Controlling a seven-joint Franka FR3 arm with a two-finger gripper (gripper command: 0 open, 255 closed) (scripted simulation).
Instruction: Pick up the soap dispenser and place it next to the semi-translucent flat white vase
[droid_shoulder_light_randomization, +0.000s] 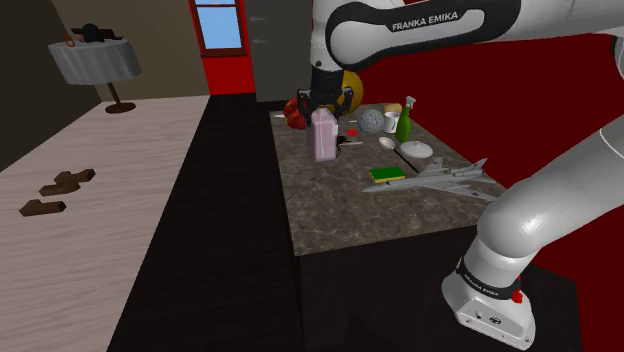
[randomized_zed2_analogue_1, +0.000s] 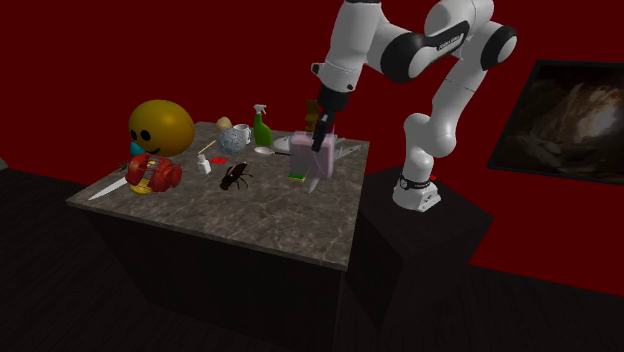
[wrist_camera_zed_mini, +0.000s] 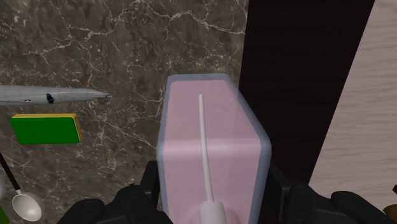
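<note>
In the hand (wrist_camera_zed_mini: 213, 194) sits the soap dispenser (wrist_camera_zed_mini: 213, 137), pump cropped.

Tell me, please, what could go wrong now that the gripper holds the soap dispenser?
The gripper clasps the pink soap dispenser near its top, beside the table edge; a slip could tip it to the floor. The green spray bottle and toy plane crowd the way to the white vase; it may bump them.

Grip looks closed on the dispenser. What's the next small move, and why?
Probably lift straight up a little. The gripper is clasped on the pink soap dispenser, whose base seems low over the marble tabletop; the flat white vase sits toward the shoulder view's right, with a ladle lying between them.
</note>
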